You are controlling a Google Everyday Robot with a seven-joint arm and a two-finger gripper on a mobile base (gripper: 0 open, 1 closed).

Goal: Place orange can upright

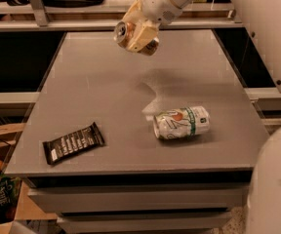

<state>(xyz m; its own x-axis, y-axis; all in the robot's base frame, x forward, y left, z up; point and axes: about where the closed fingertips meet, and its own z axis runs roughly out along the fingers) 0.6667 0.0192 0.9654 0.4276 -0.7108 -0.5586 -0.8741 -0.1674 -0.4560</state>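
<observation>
At the far left, below the table edge, you have a cardboard box [1,140] with other clutter too dim to make out. On the table [96,87], near its front left corner, a dark snack bar wrapper [74,143] lies flat, its long side slanting up toward the right.

Moving toward the middle, your gripper [139,35] hangs in the air over the far half of the table, reaching in from the upper right. Its pale fingers [143,30] are clamped on the orange can [123,32]. The can is off the table and not upright. It is tipped well over, with its silver top facing left and toward you and its copper end showing below and right of the fingers. A soft shadow [167,77] falls on the table below and to the right of it.

Further right, a white can with a green band [181,122] lies on its side on the table, its end pointing left, well apart from the gripper. The white arm [267,28] runs along the right side.
</observation>
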